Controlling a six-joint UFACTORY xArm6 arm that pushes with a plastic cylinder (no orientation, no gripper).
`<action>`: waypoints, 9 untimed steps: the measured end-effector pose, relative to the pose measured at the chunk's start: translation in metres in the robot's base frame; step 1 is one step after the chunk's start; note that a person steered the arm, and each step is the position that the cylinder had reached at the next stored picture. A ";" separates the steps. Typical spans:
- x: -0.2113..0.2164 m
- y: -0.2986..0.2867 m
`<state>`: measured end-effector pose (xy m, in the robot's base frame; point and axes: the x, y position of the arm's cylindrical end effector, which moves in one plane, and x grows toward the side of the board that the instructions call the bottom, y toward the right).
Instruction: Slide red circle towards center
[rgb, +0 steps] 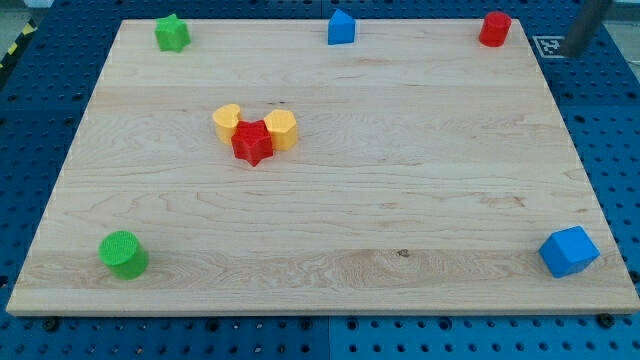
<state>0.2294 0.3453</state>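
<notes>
The red circle (495, 28) stands at the board's top right corner. My tip (572, 48) shows as a blurred dark rod at the view's top right, off the wooden board (400, 180), to the right of the red circle and apart from it. A red star (252, 143) sits left of the board's middle, touching a yellow heart (227, 120) and a yellow hexagon (283, 129).
A green star (172, 33) is at the top left and a blue house-shaped block (341, 27) at the top middle. A green circle (123, 253) is at the bottom left and a blue cube (568, 250) at the bottom right. A white tag (548, 45) lies beside the board.
</notes>
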 end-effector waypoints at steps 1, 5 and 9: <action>-0.036 -0.001; 0.000 -0.118; 0.078 -0.127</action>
<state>0.3070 0.2179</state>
